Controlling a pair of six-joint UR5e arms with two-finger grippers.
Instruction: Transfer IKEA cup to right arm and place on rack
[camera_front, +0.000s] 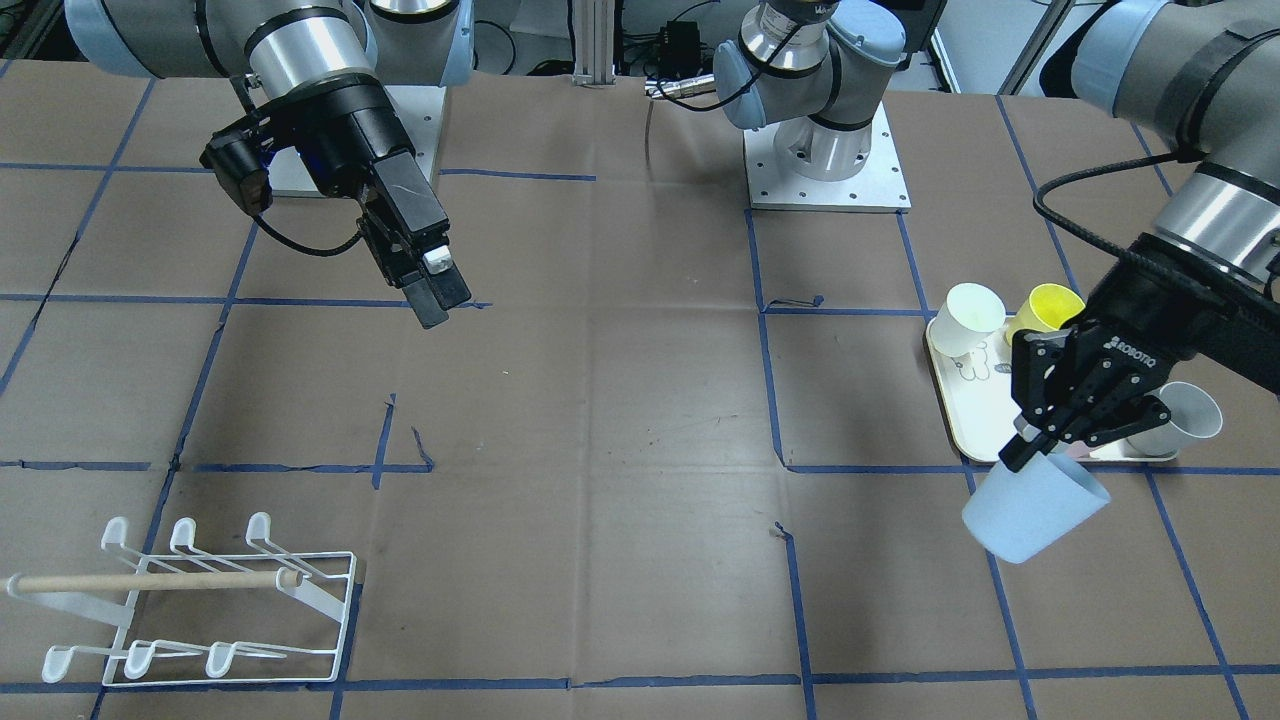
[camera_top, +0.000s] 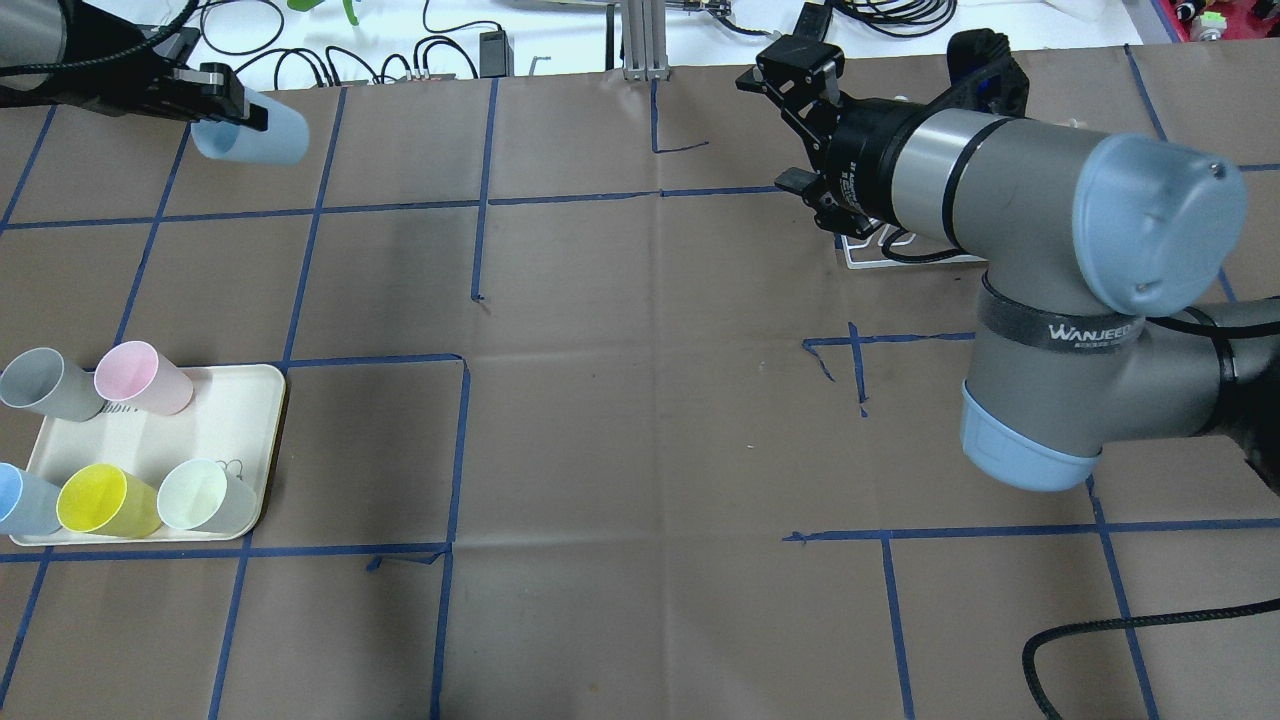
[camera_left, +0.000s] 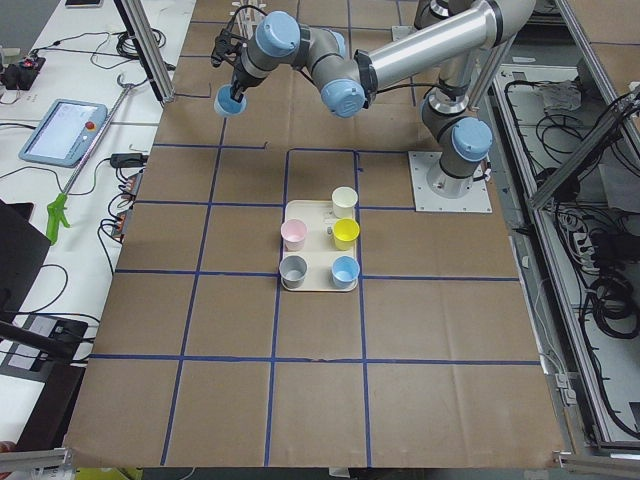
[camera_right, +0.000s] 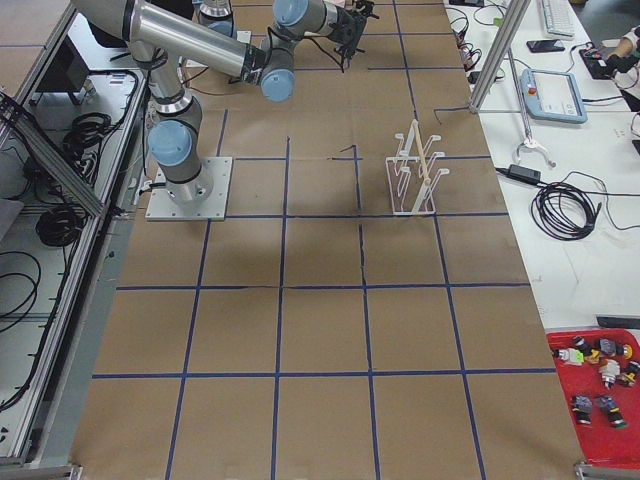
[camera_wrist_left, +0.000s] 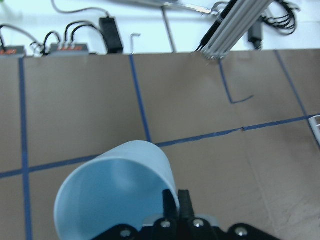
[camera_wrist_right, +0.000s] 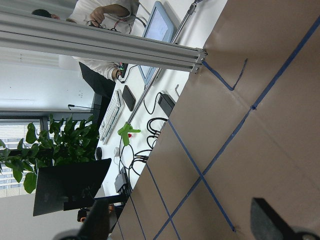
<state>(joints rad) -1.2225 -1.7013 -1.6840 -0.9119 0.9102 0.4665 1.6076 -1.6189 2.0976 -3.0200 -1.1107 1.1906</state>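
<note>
L gripper (camera_front: 1042, 447) pinching blue cup (camera_front: 1035, 508) by rim, up off table (camera_front: 640, 400), R gripper (camera_front: 432, 285) spread, aloft, rack (camera_front: 150, 581) well apart from both

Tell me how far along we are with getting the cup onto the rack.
Done: the left gripper pinches the blue cup by its rim, off the tray. In hand: the cup hangs in the air, far from the open, empty right gripper. Left: the handover and placing on the rack, which holds no cup.
</note>
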